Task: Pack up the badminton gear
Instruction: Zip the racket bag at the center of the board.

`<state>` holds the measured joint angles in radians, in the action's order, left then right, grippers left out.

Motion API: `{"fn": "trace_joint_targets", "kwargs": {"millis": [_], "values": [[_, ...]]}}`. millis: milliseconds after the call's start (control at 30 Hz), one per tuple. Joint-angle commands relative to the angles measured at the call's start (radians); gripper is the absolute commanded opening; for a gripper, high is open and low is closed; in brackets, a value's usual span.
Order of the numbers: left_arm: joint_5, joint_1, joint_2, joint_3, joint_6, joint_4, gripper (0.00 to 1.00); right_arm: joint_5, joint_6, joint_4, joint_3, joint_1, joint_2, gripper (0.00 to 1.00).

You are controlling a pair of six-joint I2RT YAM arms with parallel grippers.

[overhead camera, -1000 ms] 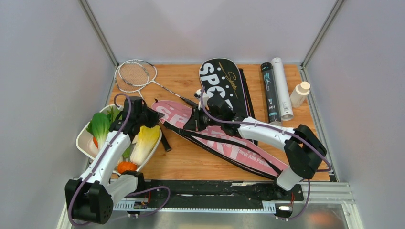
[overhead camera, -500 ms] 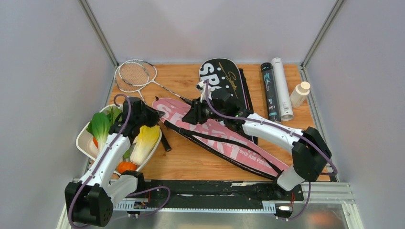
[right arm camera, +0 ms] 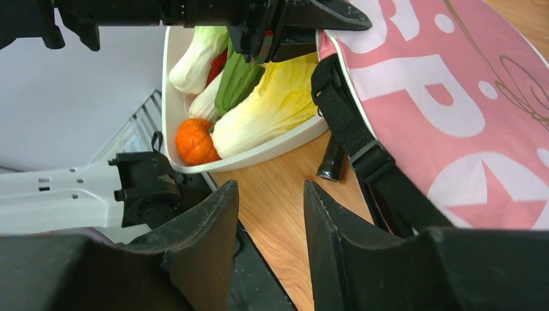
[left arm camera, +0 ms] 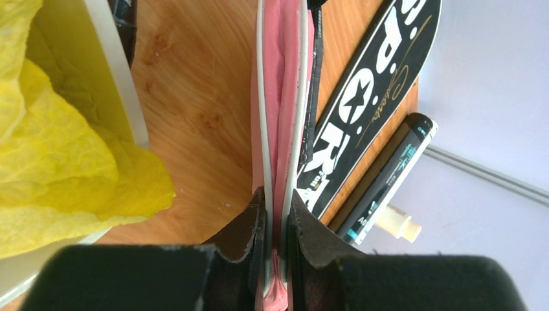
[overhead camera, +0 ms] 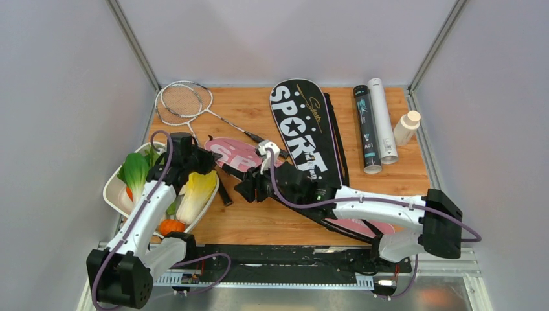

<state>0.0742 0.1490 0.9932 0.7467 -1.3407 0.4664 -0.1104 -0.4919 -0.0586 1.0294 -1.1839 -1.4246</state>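
Observation:
The pink "SPORT" racket bag lies slantwise across the table, and its edge is pinched in my left gripper, which is shut on it beside the vegetable tray. My right gripper is open and empty over bare wood next to the bag's black strap and a black racket handle end. From above, that gripper sits at the bag's near-left side. The black "SPORT" bag lies flat behind. Two thin-framed rackets rest at the back left. A black tube and a white tube lie at the back right.
A white tray of vegetables, with yellow cabbage and an orange piece, sits at the near left against my left arm. A small white bottle with a tan cap stands by the right wall. Metal rails run along the near edge.
My right gripper has opened and swung from the black bag toward the near left, uncovering the bag's lettering. The left gripper has kept its hold on the pink bag.

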Motion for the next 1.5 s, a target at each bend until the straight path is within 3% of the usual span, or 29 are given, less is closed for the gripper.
{"fn": "trace_joint_targets", "kwargs": {"millis": [0,200,333,567,833,1467], "values": [[-0.037,-0.001,-0.036,0.084,-0.110,0.037,0.00,-0.281,-0.136,-0.154,-0.099,-0.050,0.026,0.45],[0.059,0.000,-0.035,0.080,-0.236,0.040,0.00,-0.309,-0.165,-0.321,-0.128,-0.072,-0.089,0.45],[0.026,-0.001,-0.067,0.088,-0.273,0.086,0.00,-0.369,-0.167,-0.431,-0.077,-0.091,-0.178,0.49],[0.016,-0.002,-0.096,0.086,-0.327,0.139,0.00,-0.472,-0.248,-0.478,0.007,-0.092,-0.306,0.54],[0.021,-0.001,-0.099,0.083,-0.343,0.175,0.00,-0.584,-0.254,-0.478,0.021,-0.089,-0.315,0.60],[0.028,-0.002,-0.104,0.076,-0.336,0.211,0.00,-0.487,-0.198,-0.515,0.091,-0.042,-0.355,0.52]]}}
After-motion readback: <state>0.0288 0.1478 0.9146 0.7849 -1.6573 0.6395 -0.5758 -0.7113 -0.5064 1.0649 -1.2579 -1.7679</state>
